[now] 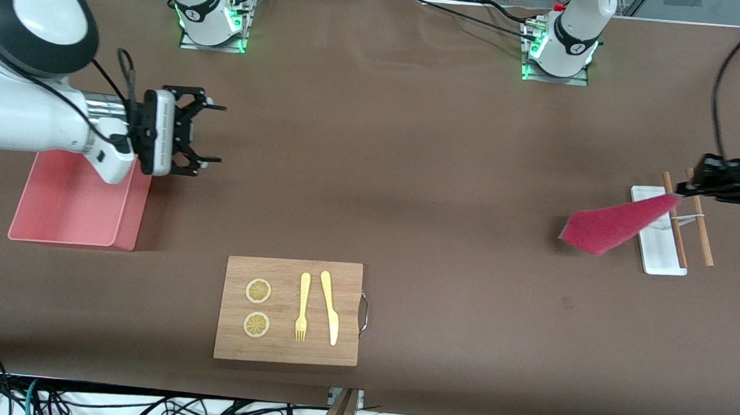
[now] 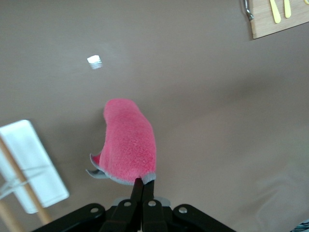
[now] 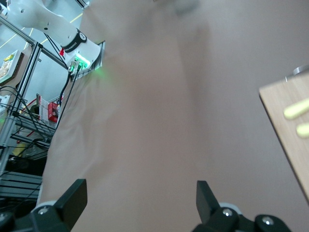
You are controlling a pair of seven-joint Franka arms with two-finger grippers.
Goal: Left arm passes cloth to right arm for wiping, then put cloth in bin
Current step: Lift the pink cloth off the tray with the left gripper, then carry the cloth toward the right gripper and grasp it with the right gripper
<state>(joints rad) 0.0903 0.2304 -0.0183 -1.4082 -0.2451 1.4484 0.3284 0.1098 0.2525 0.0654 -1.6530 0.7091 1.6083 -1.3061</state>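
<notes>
The left gripper [image 1: 682, 190] is up in the air over the white tray [image 1: 657, 250], at the left arm's end of the table. Its two fingers are pinched tight on one corner of the cloth [image 1: 613, 226]. The rest of the cloth hangs down loose, so it looks like it was just picked up to be handed over. In the left wrist view the cloth [image 2: 129, 143] droops from the closed fingertips [image 2: 143, 189] with its grey edge showing.

The right gripper [image 1: 211, 132] hangs over the table beside the bin [image 1: 73, 209], at the right arm's end. Its fingers [image 3: 205, 197] are spread wide and hold nothing. It seems to wait, ready to take the cloth.

The two grippers are well apart. The cutting board [image 1: 289, 310] lies nearer the front camera, between them.
</notes>
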